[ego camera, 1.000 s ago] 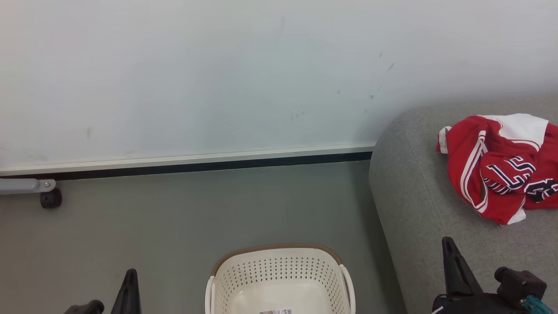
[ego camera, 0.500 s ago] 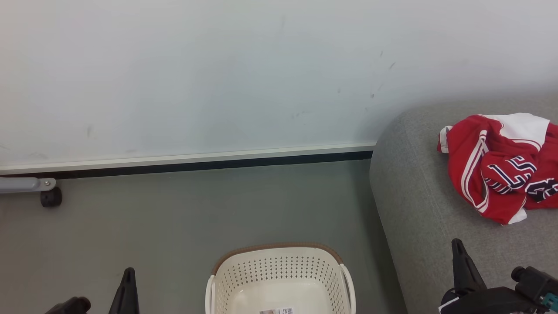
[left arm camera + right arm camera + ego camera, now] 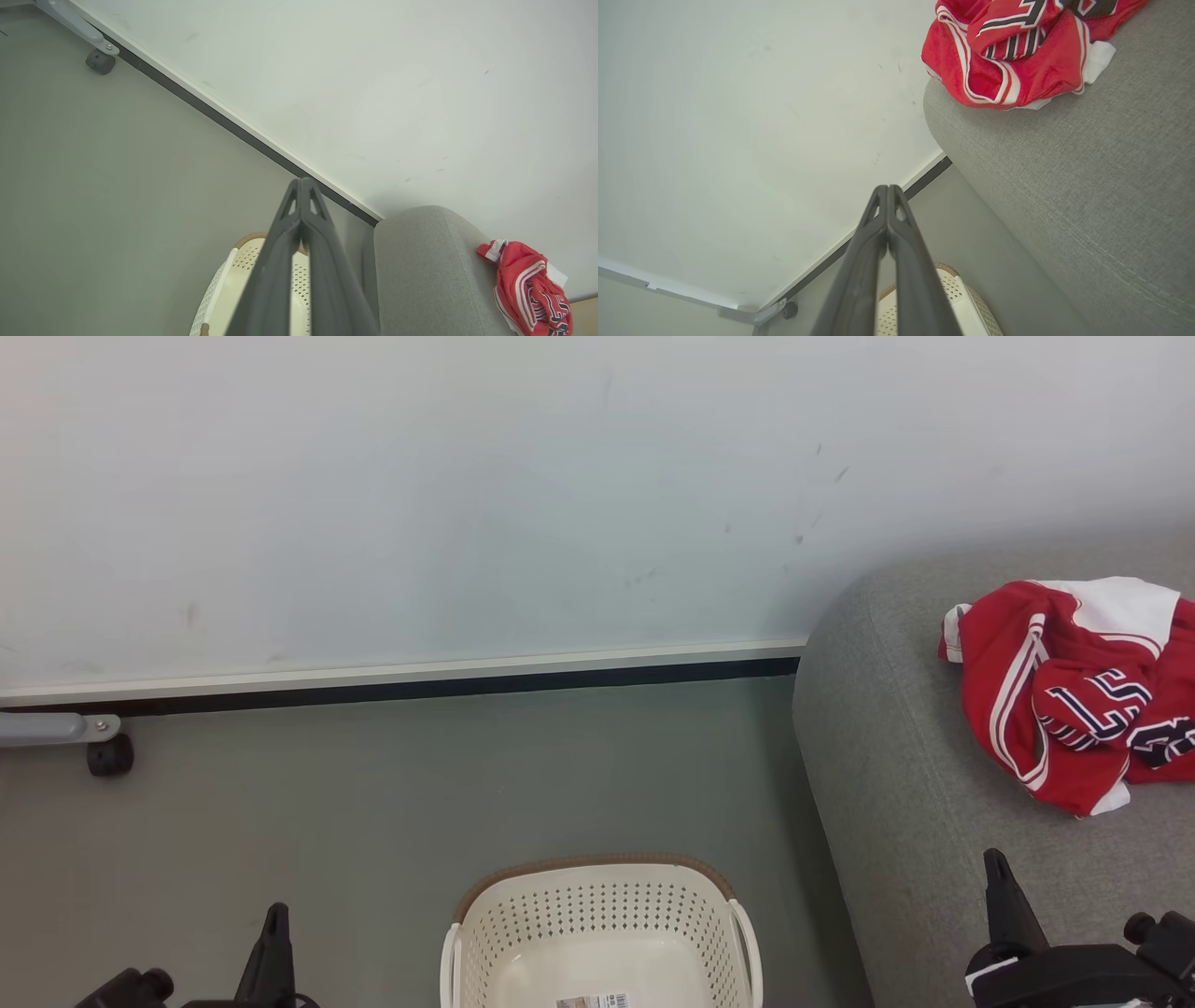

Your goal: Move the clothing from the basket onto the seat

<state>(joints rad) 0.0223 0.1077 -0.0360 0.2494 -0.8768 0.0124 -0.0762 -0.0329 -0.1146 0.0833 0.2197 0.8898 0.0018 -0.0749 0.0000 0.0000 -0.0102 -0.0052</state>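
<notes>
The clothing (image 3: pixel 1074 695) is found bunched on the seat (image 3: pixel 896 765) at 3 o'clock in the head view, well apart from the basket (image 3: pixel 597 862), which is set on the floor (image 3: pixel 373 803) at 6 o'clock; only a label (image 3: pixel 591 1001) is seen on its bottom, though its near part is cut off by the frame edge. The left end effector (image 3: pixel 275 919) is held at 7 o'clock and the right end effector (image 3: pixel 996 868) at 5 o'clock, each with its two fingers pressed together and nothing pinched. The transfer is judged done or nearly so, and the step in hand is taken to be a check of the basket and a parking of the arms. This is best done with the fingers kept together and both arms carried low and slowly, so that the heap is not snagged or dragged toward the seat's rounded edge at its 9 o'clock. Care is called for beside the right arm, where the seat's side and the basket's 3 o'clock handle lie close. Open floor is offered from 9 to 12 o'clock of the basket, bounded by the skirting (image 3: pixel 401 681) under the wall (image 3: pixel 467 504) and by a caster (image 3: pixel 109 756) at 9 o'clock of the view
</notes>
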